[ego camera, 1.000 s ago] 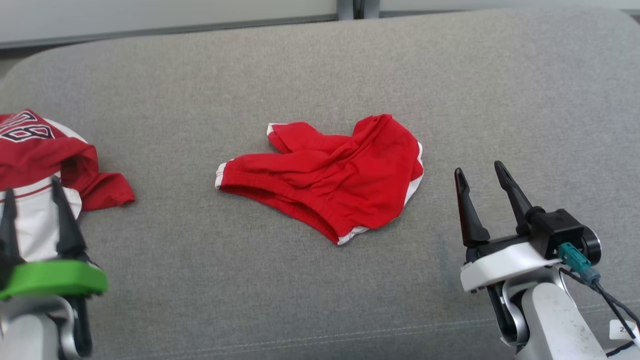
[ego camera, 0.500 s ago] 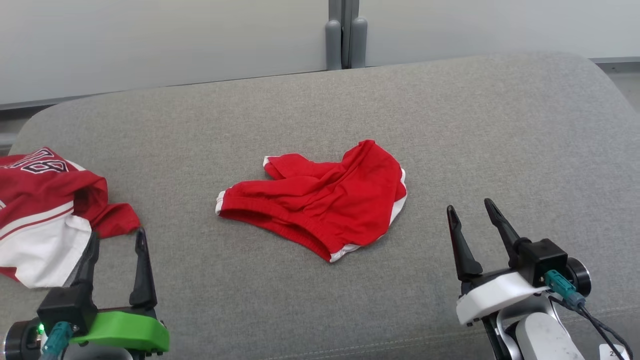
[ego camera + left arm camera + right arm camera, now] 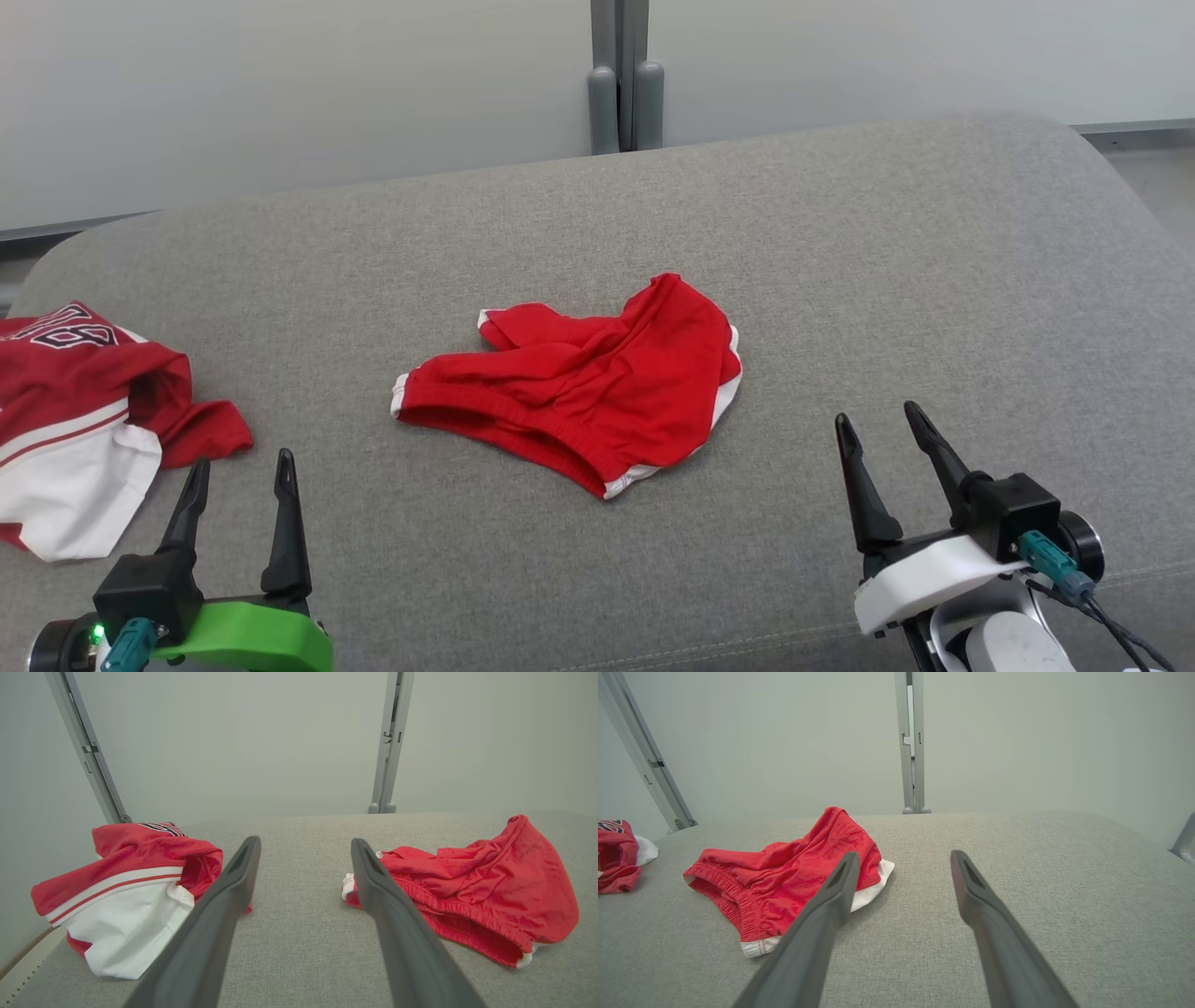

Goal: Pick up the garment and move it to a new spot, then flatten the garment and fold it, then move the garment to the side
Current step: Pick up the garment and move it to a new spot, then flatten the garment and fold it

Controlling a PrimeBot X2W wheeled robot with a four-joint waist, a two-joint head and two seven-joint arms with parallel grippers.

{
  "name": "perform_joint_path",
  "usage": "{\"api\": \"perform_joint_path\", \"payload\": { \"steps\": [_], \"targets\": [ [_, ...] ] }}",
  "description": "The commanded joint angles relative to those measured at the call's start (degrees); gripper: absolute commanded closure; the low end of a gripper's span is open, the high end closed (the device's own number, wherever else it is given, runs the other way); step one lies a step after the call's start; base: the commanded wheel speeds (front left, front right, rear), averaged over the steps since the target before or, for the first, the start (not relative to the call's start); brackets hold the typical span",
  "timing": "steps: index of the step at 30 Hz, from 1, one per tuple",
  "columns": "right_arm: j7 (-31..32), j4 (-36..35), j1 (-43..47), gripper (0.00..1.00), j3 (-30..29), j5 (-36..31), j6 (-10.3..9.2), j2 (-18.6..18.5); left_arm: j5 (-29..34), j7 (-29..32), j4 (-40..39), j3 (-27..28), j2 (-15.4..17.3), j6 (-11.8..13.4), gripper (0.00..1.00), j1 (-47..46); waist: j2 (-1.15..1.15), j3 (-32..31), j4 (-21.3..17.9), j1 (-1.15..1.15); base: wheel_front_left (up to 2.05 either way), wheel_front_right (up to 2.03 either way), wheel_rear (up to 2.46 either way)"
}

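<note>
Left gripper point(image 3: 242, 459) sits at the near left of the grey cushion point(image 3: 934, 280), its two dark fingers spread wide with nothing between them. It is just beside a crumpled red and white jersey point(image 3: 75, 411) at the far left. Near the middle of the cushion lies the garment point(image 3: 579, 392), a pair of red shorts with white trim, bunched and unfolded, apart from both grippers. Right gripper point(image 3: 877, 413) hovers at the near right, fingers likewise wide apart and empty.
</note>
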Motion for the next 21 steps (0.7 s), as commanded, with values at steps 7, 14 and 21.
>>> {"api": "perform_joint_path", "payload": {
  "steps": [7, 14, 21],
  "targets": [
    [0.18, -0.57, 0.32, 0.0, -0.62, 0.17, -0.02, -0.18, 0.66, 0.45, -0.76, -0.86, 0.43, 0.63, 0.0, -1.05, 0.0, 0.81, 0.53, 0.0, 0.0, 0.0, 0.0],
    [0.09, -1.38, -1.14, 0.0, -0.64, -0.26, -0.02, -0.18, 1.46, 4.03, -1.32, -5.86, -1.33, -1.04, 0.0, -4.78, 0.0, 2.82, 0.43, 0.0, 0.0, 0.0, 0.0],
    [0.19, -1.61, -2.61, 0.0, 0.35, -0.55, -0.02, -0.19, -1.38, 13.57, 2.96, -15.27, -5.46, -7.46, 0.0, -9.17, 0.0, 5.84, -2.14, 0.0, 0.0, 0.0, 0.0]
  ]
}}
